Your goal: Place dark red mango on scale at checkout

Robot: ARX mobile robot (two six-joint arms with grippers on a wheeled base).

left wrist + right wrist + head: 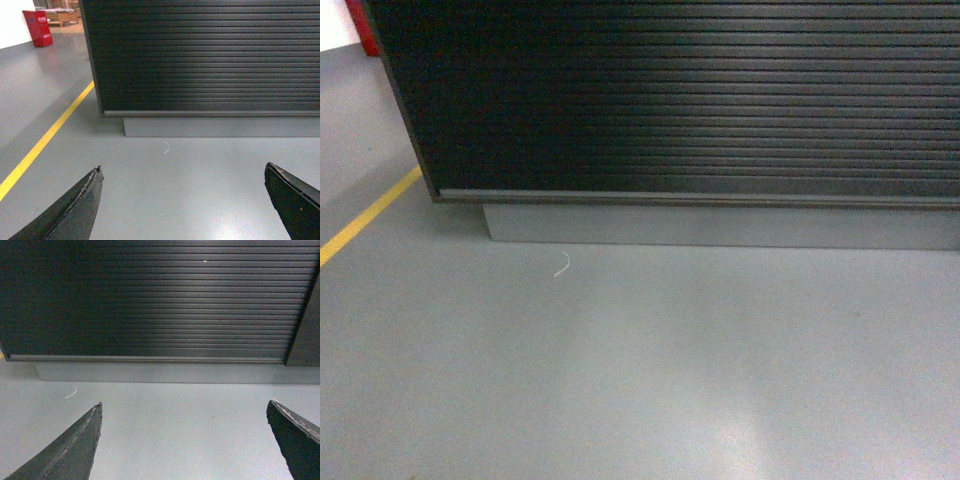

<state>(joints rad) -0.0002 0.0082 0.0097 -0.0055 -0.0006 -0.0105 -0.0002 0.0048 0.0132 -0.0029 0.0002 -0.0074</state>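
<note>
Both grippers are standing wide apart with nothing between their fingers. For the left gripper (182, 200), the two dark fingers are showing only at the bottom corners of its wrist view, and between them I am seeing just the grey floor (200, 175). The right gripper (184, 440) is looking the same in its own wrist view: fingers spread, bare floor between.

The checkout (700, 100) is standing directly in front of the robot. Only its dark ribbed front panel is showing, with a narrow ledge along the bottom of the panel and a grey plinth (720, 225) set back under it. The top of this bench is not appearing in any view, so I cannot tell where the dark red mango or the scale is.

A small white thread (562, 265) is lying on the floor just in front of the plinth, toward the left corner of the checkout. A yellow line (45, 142) is running on the floor to the left of the checkout, and far behind that corner a red box (38, 28) is standing near a wall.
</note>
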